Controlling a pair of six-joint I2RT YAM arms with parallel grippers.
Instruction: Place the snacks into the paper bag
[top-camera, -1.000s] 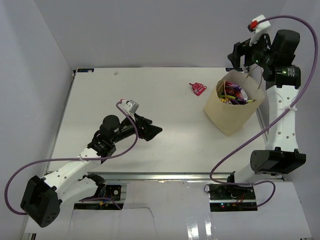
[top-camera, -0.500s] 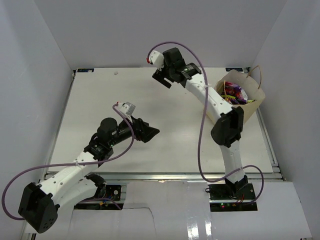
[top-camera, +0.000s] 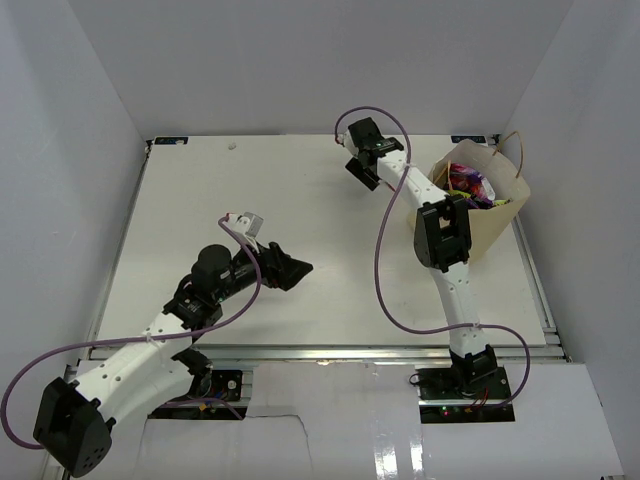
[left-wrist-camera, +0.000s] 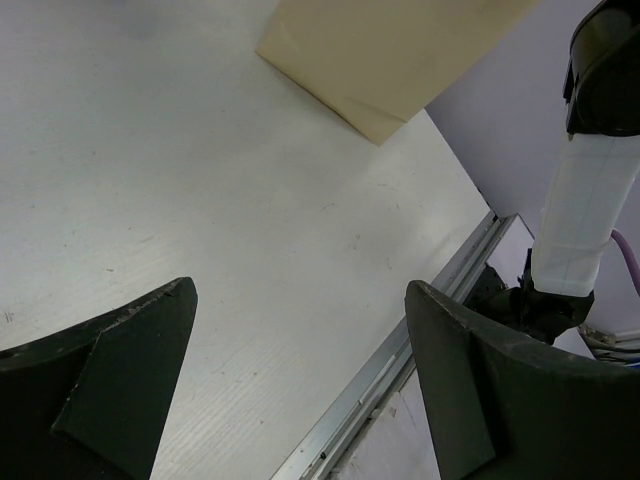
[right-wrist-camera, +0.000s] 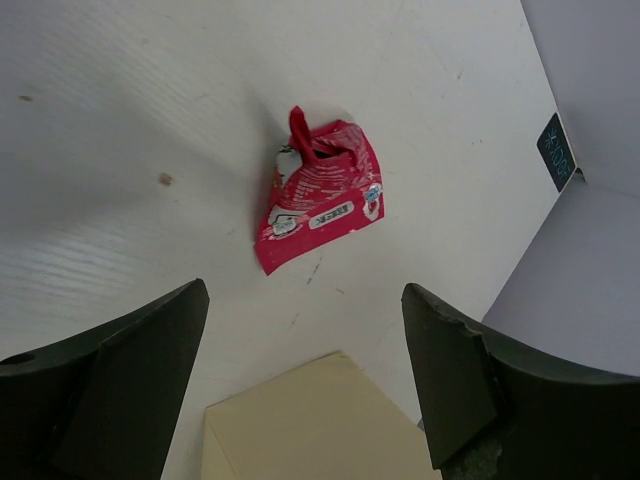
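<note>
Snacks sit in the paper bag, but one pink-red wrapper lies on the bench near it. The right fingers hang wide open over this wrapper — probably to pinch it; the left fingers, open too, hold nothing.

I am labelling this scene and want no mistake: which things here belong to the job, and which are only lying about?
Job: paper bag; snacks in it; pink-red wrapper on the table; right gripper, open over the wrapper.
Lying about: purple cable; dark label at the table's corner; left gripper, open, holding nothing.
</note>
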